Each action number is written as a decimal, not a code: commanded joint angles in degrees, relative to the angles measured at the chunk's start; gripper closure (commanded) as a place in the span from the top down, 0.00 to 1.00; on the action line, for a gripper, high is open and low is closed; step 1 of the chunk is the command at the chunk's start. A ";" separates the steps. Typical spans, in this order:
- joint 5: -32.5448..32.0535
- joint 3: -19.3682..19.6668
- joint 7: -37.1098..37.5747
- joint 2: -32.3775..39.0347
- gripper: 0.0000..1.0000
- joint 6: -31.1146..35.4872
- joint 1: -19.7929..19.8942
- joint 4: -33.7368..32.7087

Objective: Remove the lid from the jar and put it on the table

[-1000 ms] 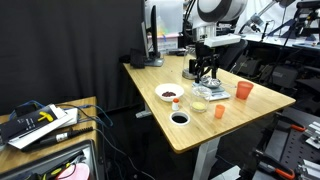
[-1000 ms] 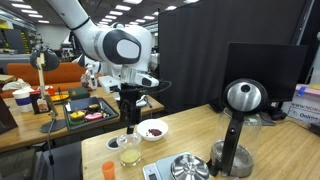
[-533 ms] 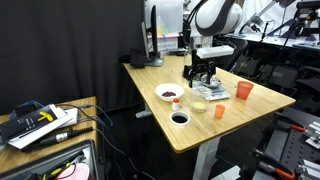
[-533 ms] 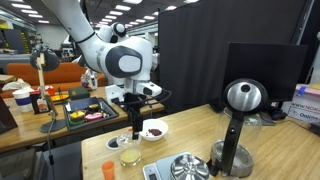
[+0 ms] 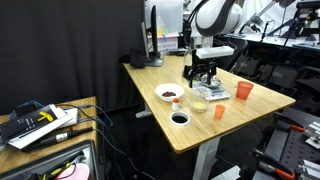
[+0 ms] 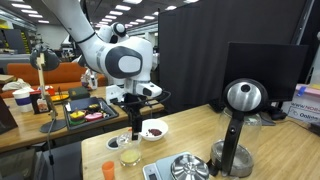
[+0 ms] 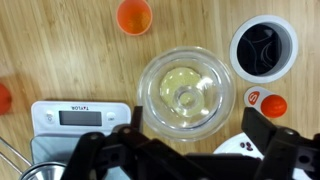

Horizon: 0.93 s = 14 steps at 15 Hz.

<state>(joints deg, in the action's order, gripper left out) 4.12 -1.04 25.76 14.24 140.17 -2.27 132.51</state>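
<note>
Translucent lid on jar: judged light, rigid, slick; best gripped by small knob at centre. Jaws spread wide, holding nothing, above surface.

The squat clear jar is standing upright at center frame on the light-wood desk, its pale translucent lid sitting on top.
</note>
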 commanded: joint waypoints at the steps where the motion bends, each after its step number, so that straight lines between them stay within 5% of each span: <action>1: 0.93 0.66 0.54 -0.13 1.00 0.47 -1.06 0.86; 14: 1.21 0.58 0.30 1.00 1.00 -0.09 -1.45 1.20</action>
<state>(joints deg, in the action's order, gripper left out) 4.20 -1.05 26.04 14.76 140.12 -3.07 133.81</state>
